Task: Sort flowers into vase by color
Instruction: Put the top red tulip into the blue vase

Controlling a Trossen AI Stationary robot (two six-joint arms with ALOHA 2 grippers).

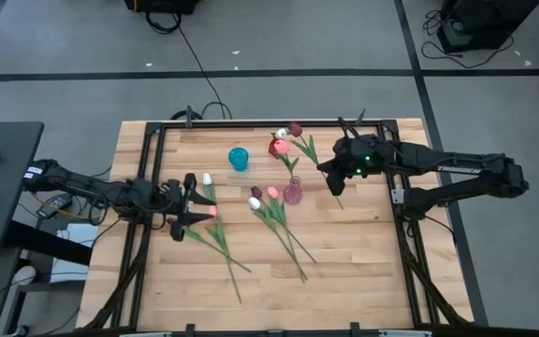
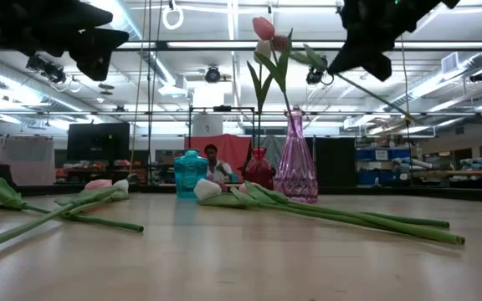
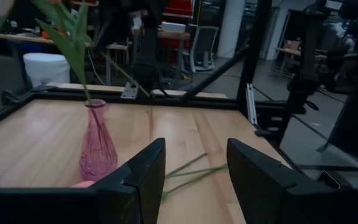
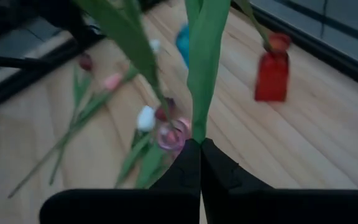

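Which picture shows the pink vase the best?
The low view: the pink vase stands whole, side on, with stems rising from its neck. The left wrist view also shows it side on, with its bottom hidden. The high view shows it small from above, and the right wrist view only its rim.

Bright overhead strip lights, arms silhouetted low, right wrist view blurred
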